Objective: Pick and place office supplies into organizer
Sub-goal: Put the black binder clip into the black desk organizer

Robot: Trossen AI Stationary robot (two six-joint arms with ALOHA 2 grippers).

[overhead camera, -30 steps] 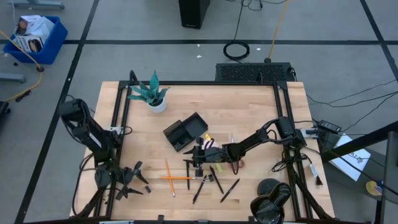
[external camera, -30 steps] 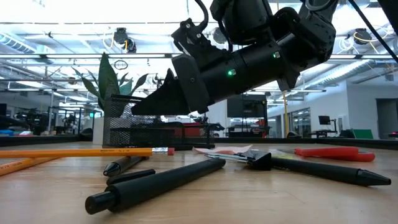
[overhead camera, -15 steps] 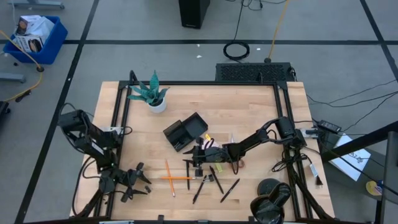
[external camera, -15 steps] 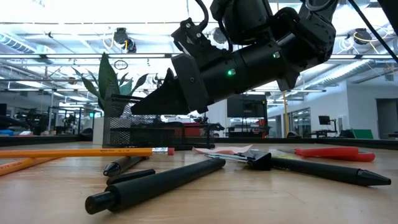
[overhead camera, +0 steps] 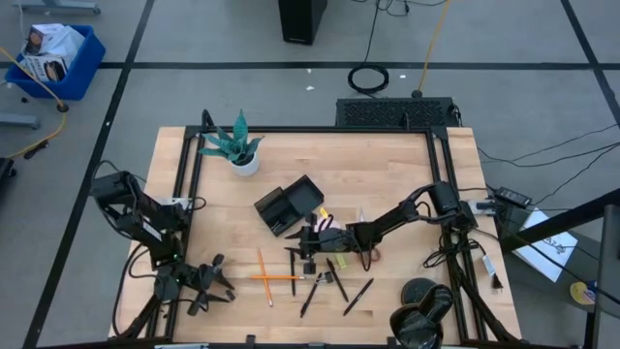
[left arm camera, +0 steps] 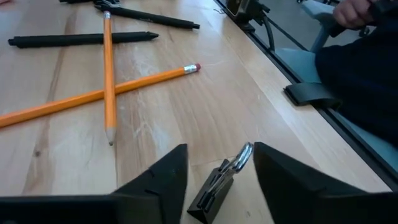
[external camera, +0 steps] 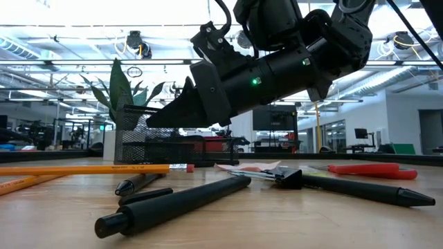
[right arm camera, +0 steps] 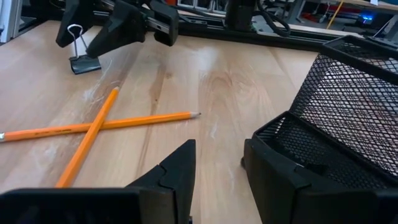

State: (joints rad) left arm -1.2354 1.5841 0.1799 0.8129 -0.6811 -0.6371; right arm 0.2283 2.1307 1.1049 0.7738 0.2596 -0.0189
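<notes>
A: High view, left to right: left gripper [overhead camera: 205, 289] sits lower left of frame, low over the wood table [overhead camera: 387, 165]. Its wrist cam shows fingers apart w/ a black binder clip [left arm camera: 219, 186] lying between them, not clamped.

B: And mid-frame?

A: Two orange pencils [overhead camera: 264, 277] lie crossed, lower centre, just right of that gripper. Black mesh organizer [overhead camera: 289, 206] stands tilted at centre, potted plant [overhead camera: 236, 147] up-left of it.

B: Right arm?

A: Right gripper [overhead camera: 309, 244] hangs just below the organizer, fingers parted, nothing in them. Low view has it above the tabletop, not touching.

B: Rest of the supplies?

A: Black pens [overhead camera: 335, 283] scattered lower centre-right, below the arm; red-handled scissors [external camera: 372, 169] flat on the wood, right side of the low view.
</notes>
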